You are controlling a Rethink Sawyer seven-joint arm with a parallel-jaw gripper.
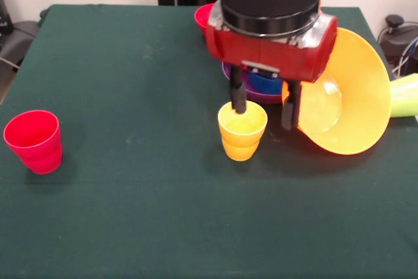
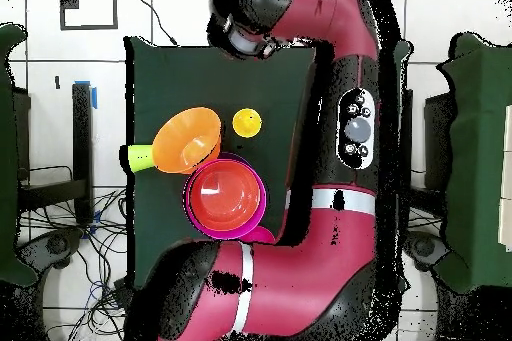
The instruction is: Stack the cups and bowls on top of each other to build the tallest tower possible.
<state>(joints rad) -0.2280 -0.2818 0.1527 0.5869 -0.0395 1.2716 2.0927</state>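
Observation:
My gripper (image 1: 264, 119) hangs open high up, on the front camera's side of the yellow cup (image 1: 241, 136), which stands upright mid-table. In the front view, the left finger (image 1: 238, 99) overlaps the cup's rim; the right finger (image 1: 290, 109) is outside it, to the right. Just behind, a purple bowl (image 1: 260, 96) holds a blue bowl (image 1: 264, 83), both largely hidden by the gripper's red body. A light orange bowl (image 1: 356, 89) lies tipped on its side, right of the gripper. A lime green cup (image 1: 406, 95) lies beside it. The red cup (image 1: 34, 140) stands far left. From overhead, the yellow cup (image 2: 247, 122) sits beside the orange bowl (image 2: 187, 139).
A pink-red bowl rim (image 1: 204, 14) shows behind the gripper at the far side. Overhead, a red-orange bowl (image 2: 222, 192) sits nested in a pink bowl (image 2: 252, 219) near the robot's base. The table (image 1: 130, 213) is covered in dark green cloth.

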